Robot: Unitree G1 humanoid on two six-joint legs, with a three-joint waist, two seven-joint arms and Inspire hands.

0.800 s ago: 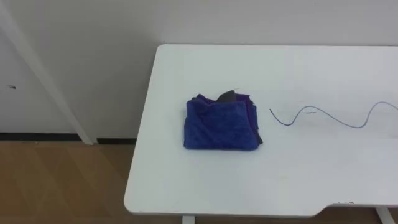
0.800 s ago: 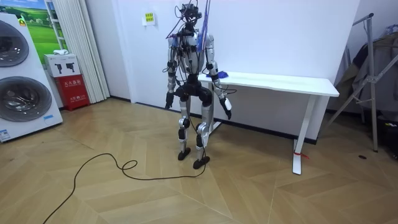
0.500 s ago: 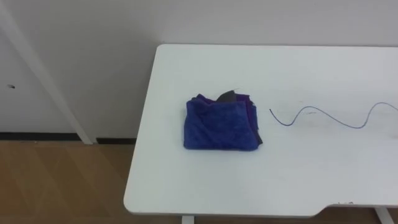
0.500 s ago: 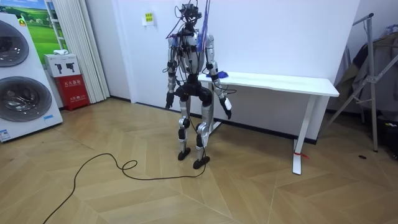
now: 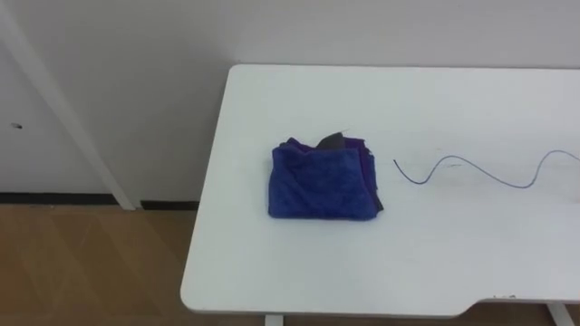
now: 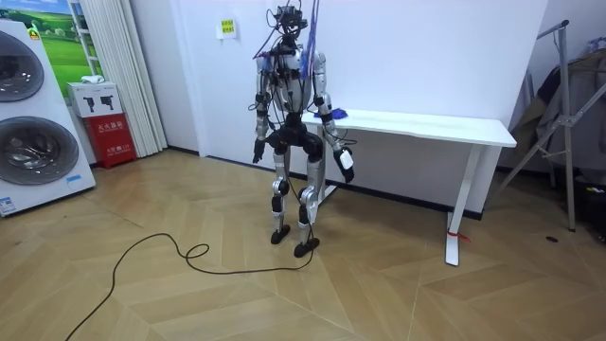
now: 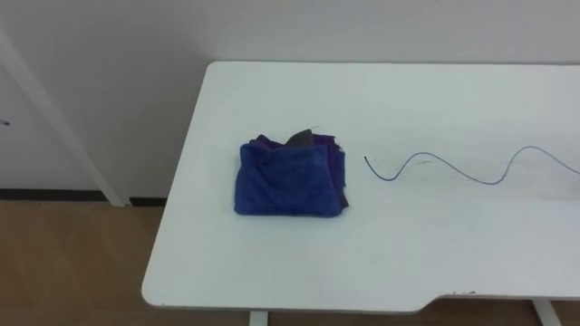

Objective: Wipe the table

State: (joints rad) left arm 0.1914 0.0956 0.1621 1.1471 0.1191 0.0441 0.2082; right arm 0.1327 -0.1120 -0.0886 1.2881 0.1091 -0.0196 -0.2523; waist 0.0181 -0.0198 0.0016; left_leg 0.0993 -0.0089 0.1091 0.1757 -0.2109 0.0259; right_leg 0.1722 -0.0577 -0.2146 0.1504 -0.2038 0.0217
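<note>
You'll see a plain white wall point(image 6: 426, 47) behind a long white tabletop on white legs point(image 6: 445, 124), and a light herringbone wooden floor point(image 6: 189, 303) below. At the room view's left stand two stacked white front-loading washing machines point(image 6: 33, 152), a small red cabinet point(image 6: 112, 139) and pale ribbed curtains point(image 6: 118, 76); a black skirting strip point(image 5: 54, 198) edges the wall.

place: demo room | washing machines point(image 6: 33, 152) | white table point(image 6: 417, 123) | wood floor point(image 6: 237, 294)
</note>
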